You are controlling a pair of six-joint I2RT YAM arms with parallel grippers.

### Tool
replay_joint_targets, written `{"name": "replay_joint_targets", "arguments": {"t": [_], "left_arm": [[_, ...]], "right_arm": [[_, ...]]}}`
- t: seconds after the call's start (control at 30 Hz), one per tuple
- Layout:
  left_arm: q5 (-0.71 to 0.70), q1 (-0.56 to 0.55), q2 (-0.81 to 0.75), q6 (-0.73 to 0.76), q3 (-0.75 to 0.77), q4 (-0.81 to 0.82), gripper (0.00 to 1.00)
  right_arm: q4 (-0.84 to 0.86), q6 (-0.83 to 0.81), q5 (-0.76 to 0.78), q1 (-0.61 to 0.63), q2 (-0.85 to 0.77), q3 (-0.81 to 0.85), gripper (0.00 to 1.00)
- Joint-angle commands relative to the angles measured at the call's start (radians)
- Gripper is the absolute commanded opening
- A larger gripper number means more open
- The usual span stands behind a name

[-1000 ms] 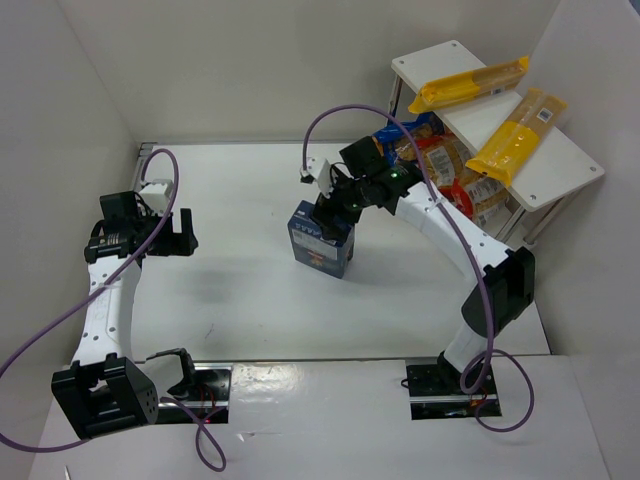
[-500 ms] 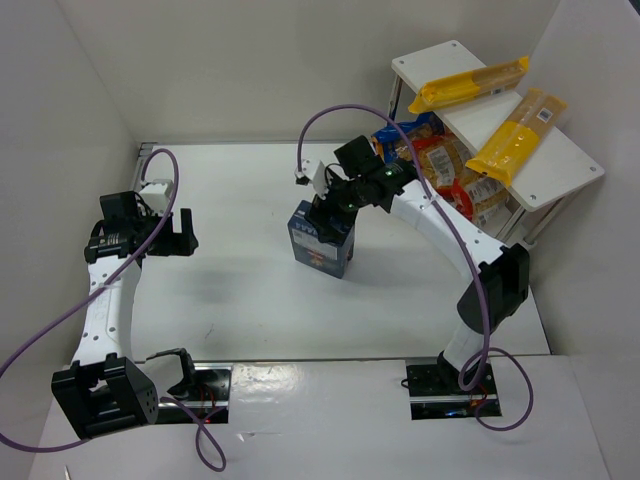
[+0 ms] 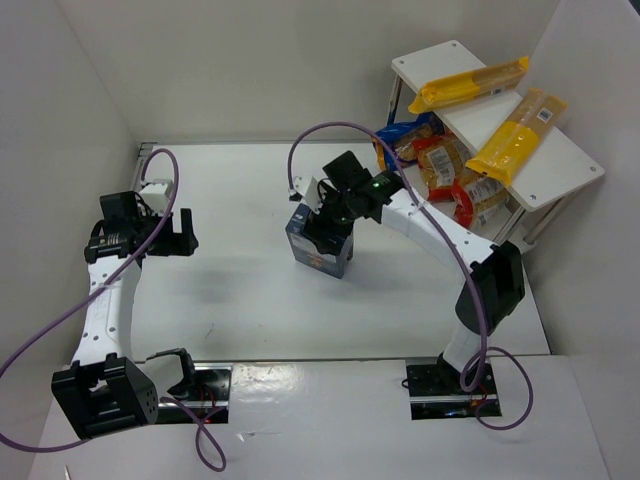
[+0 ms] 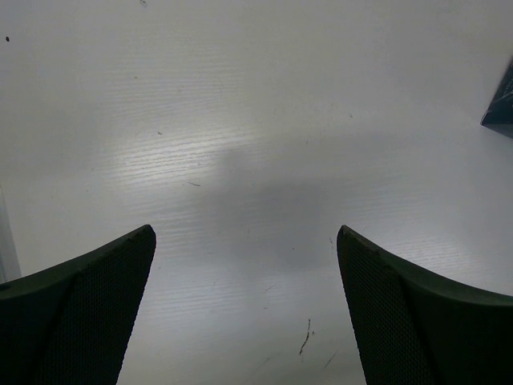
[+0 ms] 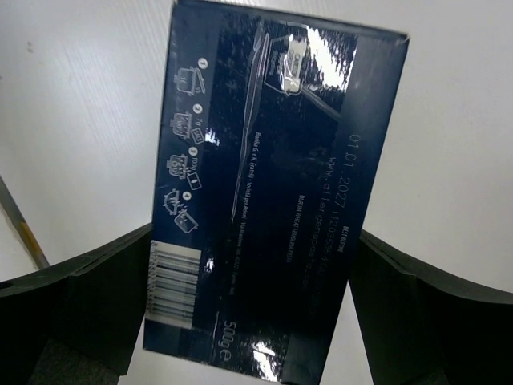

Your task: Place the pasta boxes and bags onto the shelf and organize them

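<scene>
A dark blue pasta box (image 3: 322,255) stands on the white table near the middle. My right gripper (image 3: 326,220) is down over its top. In the right wrist view the fingers (image 5: 104,297) flank the box (image 5: 264,192) and touch both of its long sides. The white shelf (image 3: 562,166) stands at the back right. Two long yellow bags (image 3: 468,83) (image 3: 515,135) lie on its top board. Red and blue packets (image 3: 440,156) sit on the lower tier. My left gripper (image 3: 185,232) is open and empty at the far left, over bare table (image 4: 244,241).
White walls close in the table on the left, back and right. A purple cable (image 3: 330,130) arcs over the right arm. A corner of the blue box (image 4: 503,112) shows at the right edge of the left wrist view.
My right wrist has come down a little over the box, and the box has stayed in place. The left arm has not moved.
</scene>
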Motion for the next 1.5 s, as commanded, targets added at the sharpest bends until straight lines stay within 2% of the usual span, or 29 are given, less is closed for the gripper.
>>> {"name": "replay_joint_targets", "arguments": {"t": [0.0, 0.33, 0.4, 0.43, 0.47, 0.5, 0.53, 0.67, 0.83, 0.9, 1.1, 1.2, 1.23, 1.3, 1.47], "left_arm": [[0.029, 0.006, -0.009, 0.026, -0.007, 0.011, 0.99], [0.029, 0.006, -0.009, 0.026, -0.007, 0.011, 0.99], [0.029, 0.006, -0.009, 0.026, -0.007, 0.011, 0.99], [0.029, 0.006, -0.009, 0.026, -0.007, 0.011, 0.99], [0.029, 0.006, -0.009, 0.026, -0.007, 0.011, 0.99], [0.029, 0.006, -0.009, 0.026, -0.007, 0.011, 0.99], [0.029, 0.006, -0.018, 0.026, -0.007, 0.011, 0.99], [0.029, 0.006, -0.018, 0.026, -0.007, 0.011, 0.99], [0.029, 0.006, -0.018, 0.026, -0.007, 0.011, 0.99], [0.029, 0.006, -0.018, 0.026, -0.007, 0.011, 0.99], [0.029, 0.006, -0.018, 0.026, -0.007, 0.011, 0.99], [0.029, 0.006, -0.018, 0.026, -0.007, 0.011, 0.99], [0.029, 0.006, -0.018, 0.026, -0.007, 0.011, 0.99], [0.029, 0.006, -0.018, 0.026, -0.007, 0.011, 0.99], [0.029, 0.015, -0.018, 0.026, -0.007, 0.011, 0.99]], "right_arm": [[0.049, 0.015, 0.043, 0.014, 0.01, -0.037, 1.0], [0.089, 0.034, 0.06, 0.034, 0.048, -0.077, 0.98], [0.089, 0.035, 0.06, 0.044, 0.057, -0.077, 0.78], [0.089, 0.035, 0.06, 0.044, 0.066, -0.077, 0.63], [0.089, 0.047, 0.079, 0.057, 0.066, -0.077, 0.25], [0.089, 0.061, 0.089, 0.072, 0.066, -0.077, 0.09], [0.089, 0.061, 0.106, 0.072, 0.066, -0.067, 0.0], [0.089, 0.061, 0.21, 0.109, 0.027, -0.022, 0.0], [0.113, 0.038, 0.503, 0.152, -0.024, -0.007, 0.0], [0.138, 0.016, 0.661, 0.169, -0.059, -0.062, 0.0], [0.218, -0.06, 0.898, 0.182, -0.136, -0.201, 0.0], [0.288, -0.119, 1.052, 0.182, -0.156, -0.308, 0.0], [0.317, -0.146, 1.145, 0.182, -0.168, -0.342, 0.0], [0.403, -0.221, 1.209, 0.182, -0.181, -0.425, 0.0], [0.486, -0.293, 1.298, 0.182, -0.225, -0.484, 0.0]]}}
